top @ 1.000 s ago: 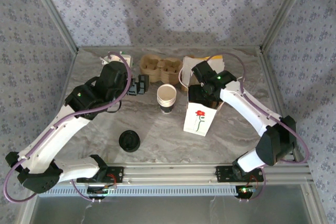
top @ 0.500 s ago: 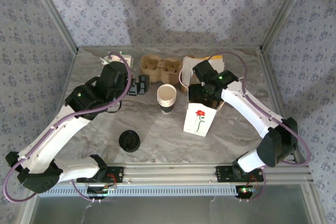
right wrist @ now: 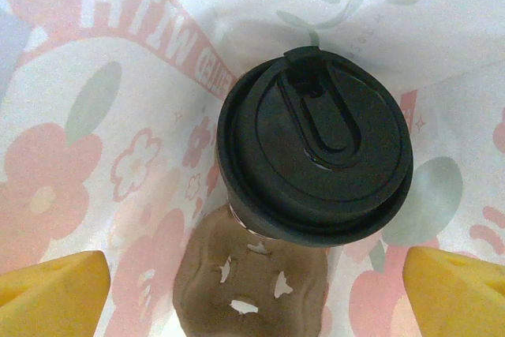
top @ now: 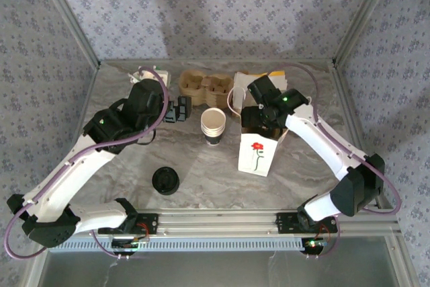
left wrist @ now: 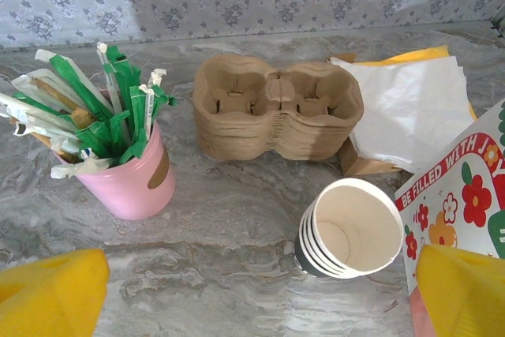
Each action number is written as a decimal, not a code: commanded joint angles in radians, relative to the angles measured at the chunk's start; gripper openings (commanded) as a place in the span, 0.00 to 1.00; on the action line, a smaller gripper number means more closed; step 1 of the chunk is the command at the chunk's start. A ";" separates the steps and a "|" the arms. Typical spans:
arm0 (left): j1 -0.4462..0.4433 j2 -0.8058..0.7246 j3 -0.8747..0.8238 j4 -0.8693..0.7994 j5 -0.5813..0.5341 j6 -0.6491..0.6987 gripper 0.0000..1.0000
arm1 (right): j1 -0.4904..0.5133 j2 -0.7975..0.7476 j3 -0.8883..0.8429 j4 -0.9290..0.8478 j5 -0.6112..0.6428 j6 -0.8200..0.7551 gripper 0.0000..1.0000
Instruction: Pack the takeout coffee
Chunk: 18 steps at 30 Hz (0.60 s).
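My right end effector is down in the mouth of the flowered paper bag. Its jaws are spread wide and nothing is gripped. The takeout coffee sits inside the bag right under it, black lid up, between my yellow pads and clear of both. A brown pulp carrier shows at the bag's bottom by the cup.

My left end effector is wide open too. It hovers over the bench near the stack of white cups, the pink straw pot and the pile of pulp trays. A loose black lid lies well apart from all that, nearer my bases.
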<state>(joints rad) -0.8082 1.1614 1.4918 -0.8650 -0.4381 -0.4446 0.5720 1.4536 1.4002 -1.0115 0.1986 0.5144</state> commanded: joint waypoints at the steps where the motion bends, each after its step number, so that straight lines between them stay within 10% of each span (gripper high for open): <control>1: -0.006 0.002 0.035 -0.006 -0.020 0.014 1.00 | 0.007 -0.031 0.048 -0.037 0.028 -0.006 0.97; 18: -0.018 0.010 0.048 -0.005 -0.025 0.014 1.00 | 0.016 -0.053 0.119 -0.081 0.046 -0.015 0.98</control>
<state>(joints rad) -0.8204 1.1683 1.5009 -0.8650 -0.4423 -0.4446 0.5812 1.4361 1.4788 -1.0546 0.2214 0.5072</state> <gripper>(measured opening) 0.994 0.976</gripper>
